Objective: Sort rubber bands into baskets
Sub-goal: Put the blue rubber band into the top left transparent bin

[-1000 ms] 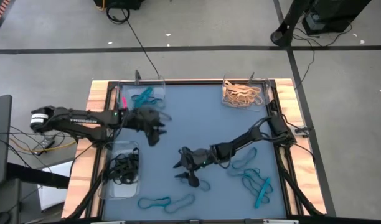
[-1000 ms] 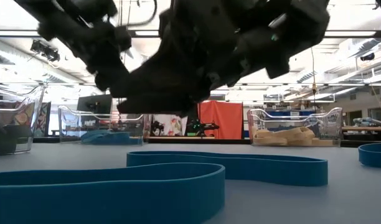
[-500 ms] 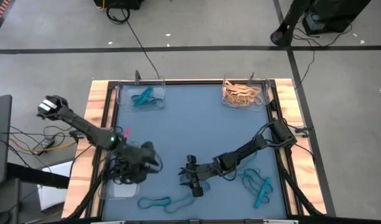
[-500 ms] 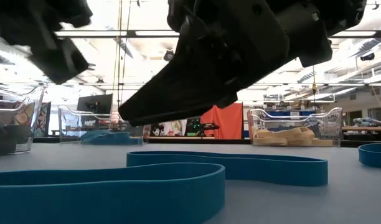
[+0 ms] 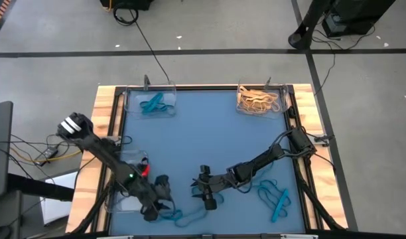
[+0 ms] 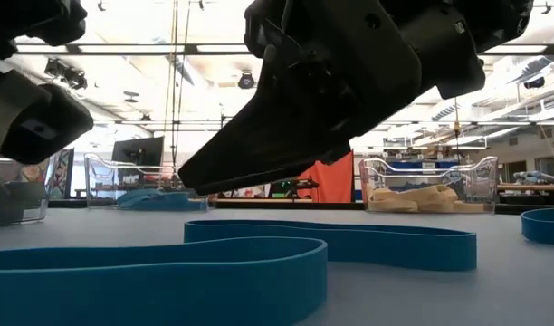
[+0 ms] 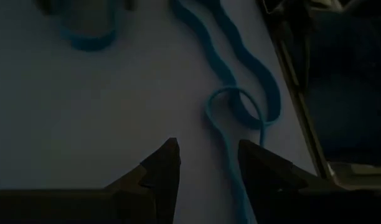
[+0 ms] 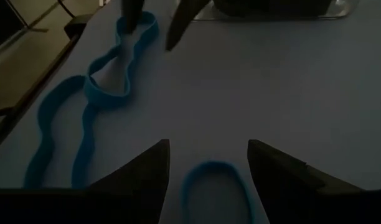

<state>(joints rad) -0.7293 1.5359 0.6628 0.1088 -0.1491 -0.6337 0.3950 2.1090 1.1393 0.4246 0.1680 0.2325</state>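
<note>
at the high view's bottom centre, both the left gripper (image 5: 164, 207) and right gripper (image 5: 204, 198) hovered open and empty over loose teal rubber bands (image 5: 168, 215), likely mid-pick, next needing descent and closure.

In the overhead view the left arm runs from the left edge down toward the lower left, its wrist bent low, ending in the left pincer (image 5: 158, 211) near the bottom edge with its fingers parted. The right arm stretches from the right side toward the lower centre, where the right pincer (image 5: 202, 194) stands open, fingers wide apart.
</note>
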